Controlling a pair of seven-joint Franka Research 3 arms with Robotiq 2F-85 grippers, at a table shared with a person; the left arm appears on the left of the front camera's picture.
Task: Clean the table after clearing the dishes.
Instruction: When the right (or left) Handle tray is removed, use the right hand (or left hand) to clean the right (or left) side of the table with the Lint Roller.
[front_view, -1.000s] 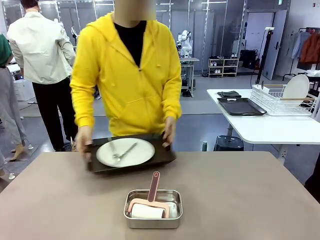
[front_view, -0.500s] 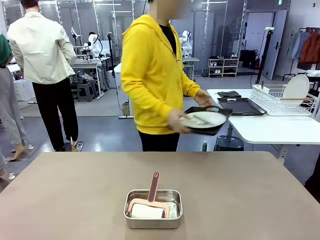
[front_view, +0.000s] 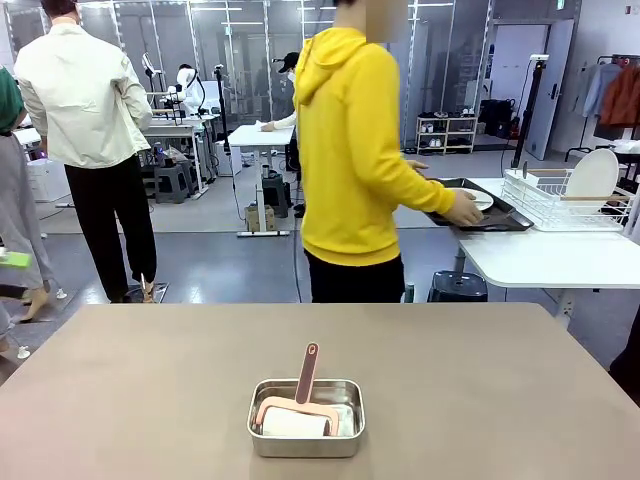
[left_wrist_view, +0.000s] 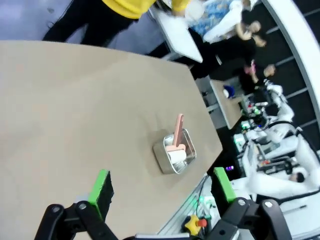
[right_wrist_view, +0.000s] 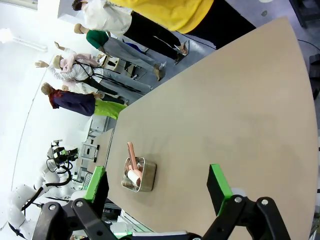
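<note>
The greyish-brown table (front_view: 480, 380) carries a steel tin (front_view: 305, 418) near its front edge, with a pink-handled roller (front_view: 307, 375) lying in it. Of the dishes, a white plate (front_view: 478, 199) on a dark tray (front_view: 503, 219) sits on the white side table (front_view: 540, 260) at the right, under the hand of the person in a yellow hoodie (front_view: 355, 150). My left gripper (left_wrist_view: 162, 190) is open above the table (left_wrist_view: 75, 110), the tin (left_wrist_view: 175, 152) beyond its fingers. My right gripper (right_wrist_view: 156, 185) is open too, high over the table (right_wrist_view: 225, 115), the tin (right_wrist_view: 139, 174) below it.
A white wire dish rack (front_view: 570, 198) holding a white plate stands on the side table beside the tray. Another person in a white jacket (front_view: 85, 100) stands far left behind the table, back turned. A dark stool (front_view: 457, 286) sits under the side table.
The person lifted the tray with the plate off the big table, turned right and carried it to the white side table. The tin and roller stayed put.
</note>
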